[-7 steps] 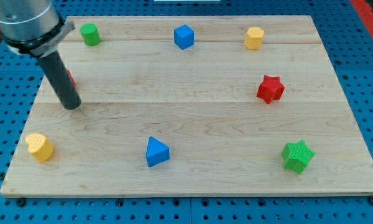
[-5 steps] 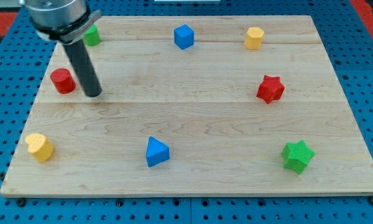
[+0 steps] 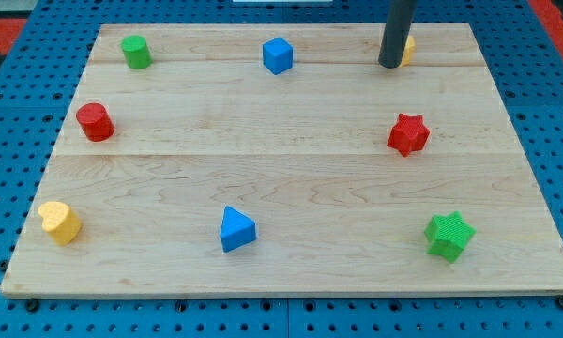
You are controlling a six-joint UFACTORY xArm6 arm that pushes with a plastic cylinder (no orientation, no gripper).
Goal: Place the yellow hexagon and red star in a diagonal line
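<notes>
— What are you working on, and where?

— A pale wooden board (image 3: 291, 188) lying on a blue pegboard bench (image 3: 9, 113); a strip of red shows at the view's top corners.

— And your tool?

— A plain dark rod, no jaws to spread or press together, holding nothing. My tip (image 3: 389, 65) rests near the board's top edge, right against the yellow hexagon (image 3: 408, 49), which peeks out just to the view's right of the rod; I cannot tell whether they touch.

— The red star?

— The red star (image 3: 408, 134) sits below my tip, slightly to the view's right, apart from it.

— Anything else?

— Left of my tip: a blue cube (image 3: 278, 54), farther a green cylinder (image 3: 136, 52), a red cylinder (image 3: 95, 122). Well below: a yellow heart (image 3: 60, 222), blue triangle (image 3: 235, 229), green star (image 3: 448, 235).
</notes>
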